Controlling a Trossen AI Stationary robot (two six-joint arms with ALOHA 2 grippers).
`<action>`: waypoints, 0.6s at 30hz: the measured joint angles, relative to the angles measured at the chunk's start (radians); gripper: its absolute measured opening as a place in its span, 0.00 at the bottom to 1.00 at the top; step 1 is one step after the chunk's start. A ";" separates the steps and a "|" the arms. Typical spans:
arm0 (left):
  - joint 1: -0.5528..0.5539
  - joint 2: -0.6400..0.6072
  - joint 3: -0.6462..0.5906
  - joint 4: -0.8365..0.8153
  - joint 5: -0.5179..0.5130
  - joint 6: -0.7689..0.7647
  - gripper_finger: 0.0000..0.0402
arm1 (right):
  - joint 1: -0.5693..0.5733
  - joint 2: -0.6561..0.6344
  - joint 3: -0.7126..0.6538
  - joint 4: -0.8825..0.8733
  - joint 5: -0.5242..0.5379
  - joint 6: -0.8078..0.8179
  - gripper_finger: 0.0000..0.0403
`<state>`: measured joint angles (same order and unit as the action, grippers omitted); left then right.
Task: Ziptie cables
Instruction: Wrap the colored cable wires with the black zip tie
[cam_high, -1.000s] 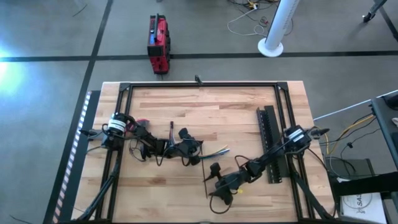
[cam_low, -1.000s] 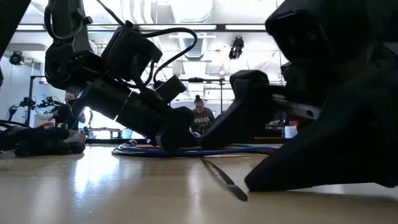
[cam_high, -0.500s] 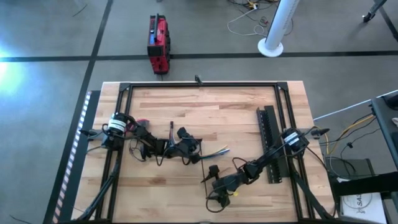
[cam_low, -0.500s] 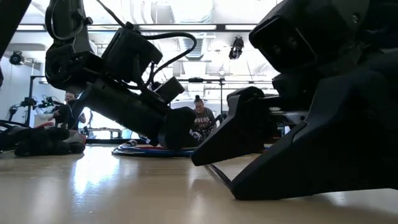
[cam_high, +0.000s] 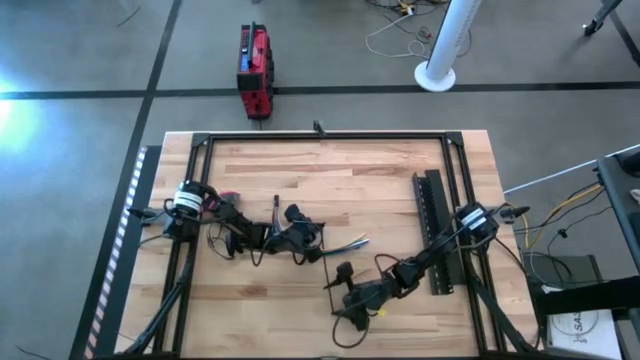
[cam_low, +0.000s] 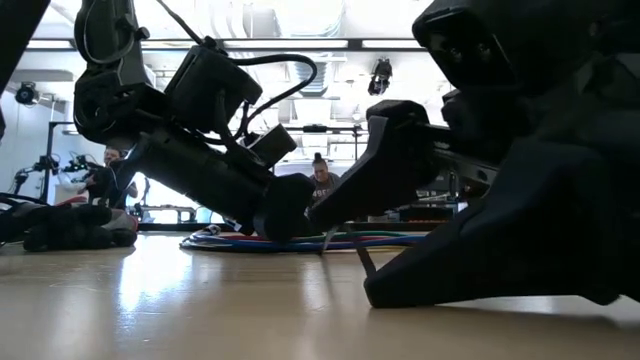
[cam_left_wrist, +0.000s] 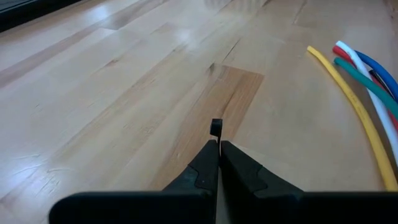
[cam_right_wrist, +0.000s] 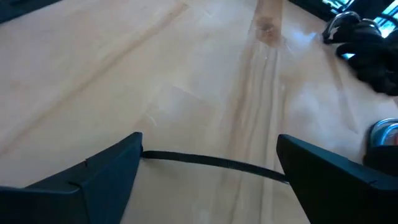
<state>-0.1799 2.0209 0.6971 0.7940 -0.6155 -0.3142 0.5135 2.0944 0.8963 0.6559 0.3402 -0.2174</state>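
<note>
Straddling the ziptie (cam_right_wrist: 211, 162) with wide-spread fingers, the right gripper (cam_high: 338, 281) should be lowered squarely before it is closed, while the cables (cam_high: 345, 242) lie mid-table beside the left gripper (cam_high: 322, 244), seen pinched together on a small dark piece.

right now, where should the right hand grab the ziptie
Mid-length, from above, pinching across its narrow width. The ziptie is a thin flat strip, and it runs from finger to finger of the open right hand, so turning the wrist first would probably help.
</note>
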 joint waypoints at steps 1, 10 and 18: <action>0.000 0.000 0.000 0.000 0.000 -0.001 0.00 | -0.004 -0.003 0.000 -0.002 0.003 -0.010 0.89; 0.000 0.000 0.000 -0.001 0.004 -0.002 0.00 | -0.014 -0.083 -0.005 -0.090 0.163 -0.227 0.89; -0.001 0.000 0.000 0.002 0.005 -0.002 0.00 | -0.047 -0.123 -0.007 -0.162 0.171 -0.300 0.89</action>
<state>-0.1810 2.0210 0.6975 0.7956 -0.6109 -0.3161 0.4667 1.9717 0.8894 0.4935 0.5112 -0.5175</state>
